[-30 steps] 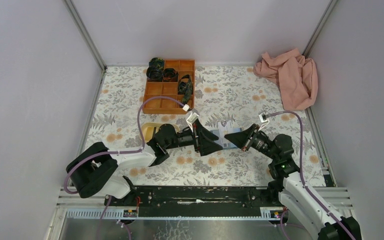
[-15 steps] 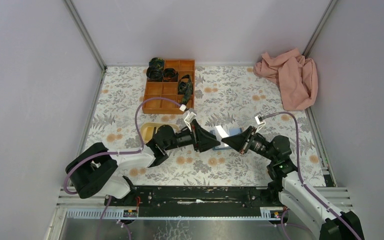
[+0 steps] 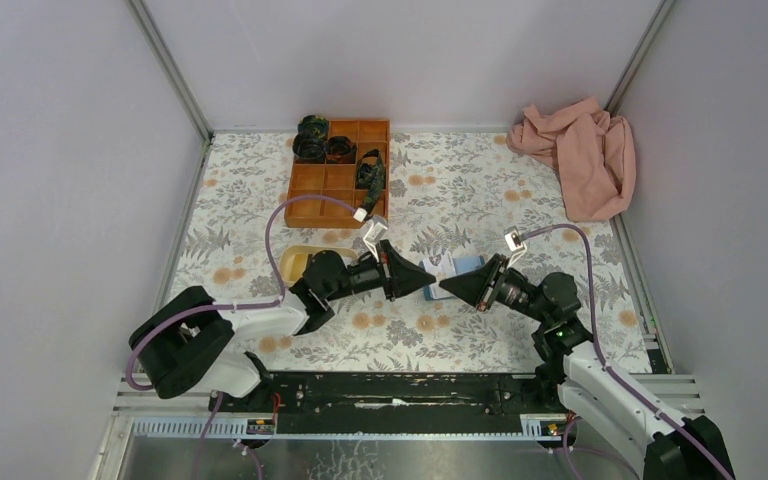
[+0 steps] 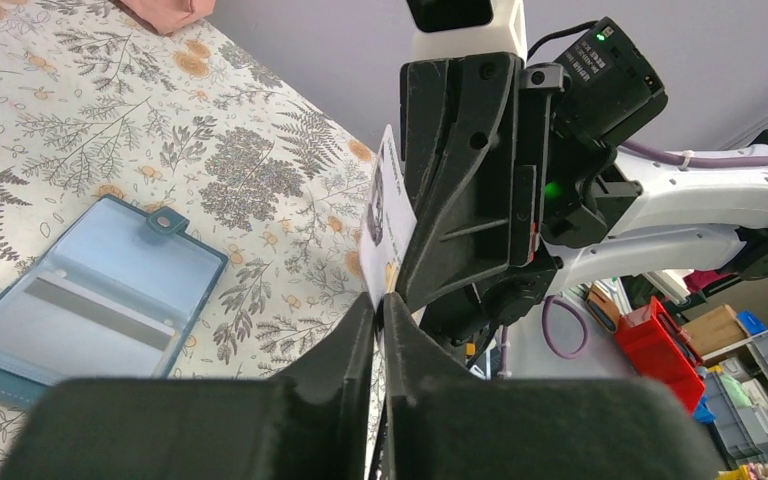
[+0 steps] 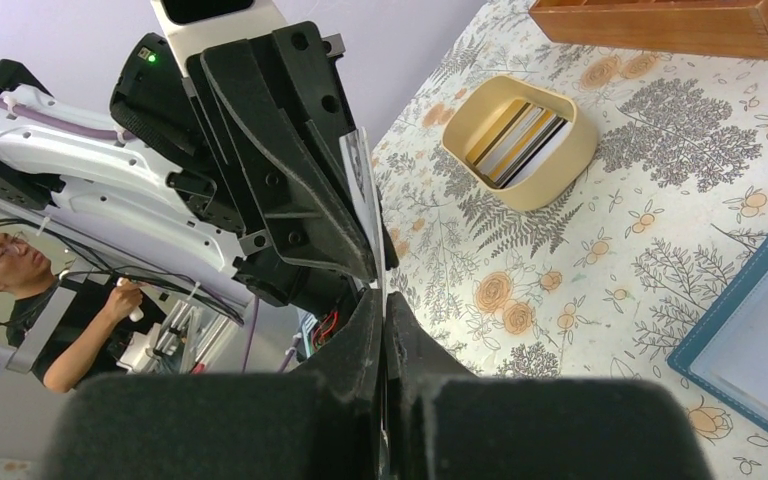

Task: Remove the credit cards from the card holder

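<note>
Both arms meet nose to nose over the middle of the table (image 3: 250,200) and there's the white credit card (image 4: 384,215), standing on edge between them. The left claw (image 3: 426,281) is pinched narrow on one edge of it, and the right claw (image 3: 445,285) is clamped tight on the opposite edge. This is a two-sided grip, with the card held up off the cloth. The light-blue card holder (image 4: 90,295) lies open and flat on the table just beside the claws, touched by neither. Over behind the left arm sits the yellow oval tray (image 5: 560,165) with stacked cards (image 5: 516,140) standing inside. Farther back are a wooden organizer (image 3: 312,210) and a pink cloth (image 3: 580,150).
</note>
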Available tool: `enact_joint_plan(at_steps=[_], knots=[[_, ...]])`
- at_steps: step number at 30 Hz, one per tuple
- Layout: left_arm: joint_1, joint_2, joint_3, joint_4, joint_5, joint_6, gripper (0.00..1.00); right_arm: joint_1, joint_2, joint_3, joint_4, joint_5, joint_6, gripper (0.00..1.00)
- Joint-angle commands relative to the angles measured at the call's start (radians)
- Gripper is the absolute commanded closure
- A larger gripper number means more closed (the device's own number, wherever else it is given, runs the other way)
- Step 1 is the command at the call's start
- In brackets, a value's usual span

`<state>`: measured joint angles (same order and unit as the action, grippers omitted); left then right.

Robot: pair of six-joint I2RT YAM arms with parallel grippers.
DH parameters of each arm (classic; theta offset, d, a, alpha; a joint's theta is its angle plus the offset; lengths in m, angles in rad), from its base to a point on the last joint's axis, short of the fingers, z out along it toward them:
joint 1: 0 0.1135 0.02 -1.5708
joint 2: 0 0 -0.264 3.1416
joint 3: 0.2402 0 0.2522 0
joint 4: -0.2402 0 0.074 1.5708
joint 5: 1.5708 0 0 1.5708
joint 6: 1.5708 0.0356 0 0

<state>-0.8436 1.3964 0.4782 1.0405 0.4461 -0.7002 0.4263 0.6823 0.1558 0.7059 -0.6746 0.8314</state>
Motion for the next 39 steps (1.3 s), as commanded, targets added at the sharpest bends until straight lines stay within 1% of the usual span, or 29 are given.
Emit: enact_joint_plan(at_steps=[1,2,3,4,6,7,8,10,12,17,22,31,33,36,37,38,39], knots=[[-0.005,-0.005,0.005,0.104,0.044,0.002,0.93,0.03,0.023,0.022,0.053,-0.009,-0.015,1.0],[-0.004,-0.004,0.002,0.108,0.047,0.001,0.97,0.031,0.024,0.022,0.053,-0.008,-0.014,1.0],[-0.004,-0.005,0.001,0.111,0.05,0.001,1.0,0.032,0.026,0.023,0.054,-0.006,-0.017,0.97],[-0.003,-0.006,0.002,0.11,0.051,0.0,1.0,0.033,0.026,0.022,0.053,-0.002,-0.018,0.93],[0.002,-0.008,0.002,0.103,0.054,0.001,1.0,0.033,0.021,0.018,0.047,0.003,-0.018,0.79],[0.005,-0.007,0.003,0.102,0.055,0.0,1.0,0.033,0.016,0.016,0.042,0.006,-0.019,0.78],[0.007,-0.005,0.001,0.103,0.048,-0.007,0.98,0.034,0.01,0.014,0.037,0.008,-0.018,0.79],[0.012,0.0,-0.006,0.122,0.046,-0.022,0.9,0.036,-0.002,0.01,0.03,0.015,-0.016,0.89],[0.017,0.012,-0.011,0.156,0.053,-0.046,0.85,0.039,-0.014,0.007,0.03,0.026,-0.011,0.92],[0.03,0.033,-0.022,0.222,0.07,-0.093,0.84,0.056,-0.012,0.005,0.047,0.047,-0.001,1.0],[0.056,0.042,-0.035,0.291,0.093,-0.157,0.8,0.094,0.026,-0.006,0.098,0.077,0.005,1.0],[0.08,0.103,-0.041,0.442,0.148,-0.279,0.81,0.155,0.092,-0.012,0.222,0.14,-0.001,1.0],[0.085,0.108,-0.043,0.462,0.154,-0.293,0.84,0.16,0.082,-0.013,0.217,0.161,-0.011,1.0],[0.087,0.111,-0.045,0.476,0.158,-0.301,0.96,0.161,0.066,-0.015,0.207,0.164,-0.023,1.0],[0.087,0.11,-0.045,0.477,0.16,-0.301,0.99,0.161,0.058,-0.015,0.199,0.163,-0.027,0.99],[0.088,0.111,-0.044,0.478,0.162,-0.303,1.0,0.161,0.052,-0.013,0.186,0.163,-0.033,0.92],[0.089,0.11,-0.044,0.478,0.164,-0.305,1.0,0.161,0.043,-0.012,0.17,0.164,-0.04,0.81]])
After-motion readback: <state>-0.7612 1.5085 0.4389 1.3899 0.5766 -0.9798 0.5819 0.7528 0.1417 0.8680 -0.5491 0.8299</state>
